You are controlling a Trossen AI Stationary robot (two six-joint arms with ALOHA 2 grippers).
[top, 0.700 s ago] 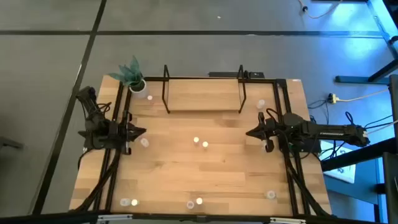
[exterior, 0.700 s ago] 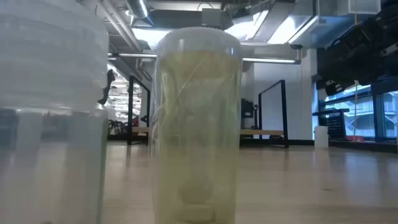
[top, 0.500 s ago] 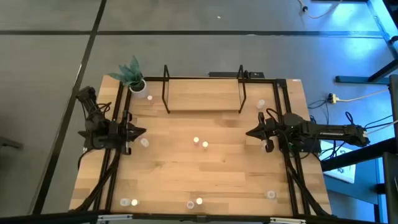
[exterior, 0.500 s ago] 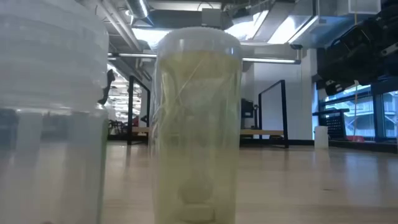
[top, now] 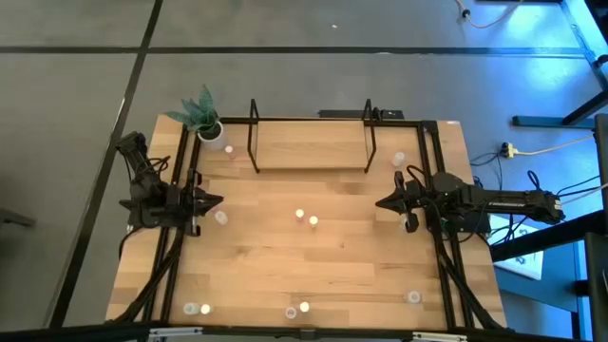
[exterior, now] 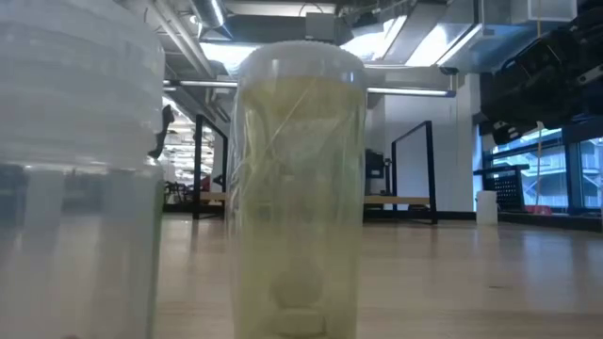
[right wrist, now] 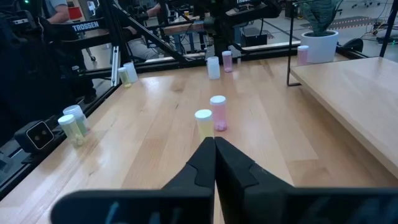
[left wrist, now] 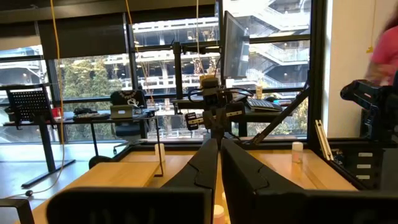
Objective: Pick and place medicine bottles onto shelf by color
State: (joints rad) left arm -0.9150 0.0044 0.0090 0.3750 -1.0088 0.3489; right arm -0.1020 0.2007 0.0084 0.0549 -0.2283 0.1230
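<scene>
Medicine bottles (top: 306, 219) lie scattered over the table (top: 313, 261), none on the shelf (top: 312, 145) as far as the high view shows. By my reading the sorting has not begun; every bottle is left to move.

Placement, high view: two bottles close together mid-table; one just beside the left gripper (top: 217, 200); one near the plant pot (top: 211, 131) at the far left corner; one near the shelf's right end, ahead of the right gripper (top: 381, 202); several along the near edge (top: 302, 308). Both grippers hover at opposite table sides, tips pointing inward, fingers pressed together, holding nothing.

Right wrist view: the two mid-table bottles stand upright straight ahead of the closed fingers (right wrist: 200, 167), one with a yellowish body (right wrist: 203, 123), one pink (right wrist: 217, 112). More bottles farther off, white and pink, and a pale green pair (right wrist: 72, 122) by the table rail.

Materials: bottles are small translucent plastic cylinders with flat whitish caps, smooth-sided. In the low view one yellowish bottle (exterior: 298, 188) stands mid-frame, a clear whitish one at left, what look like pills visible at its bottom. Shelf is a light-wood board in thin black rod framing. Tabletop is jointed pale wood, matte.
</scene>
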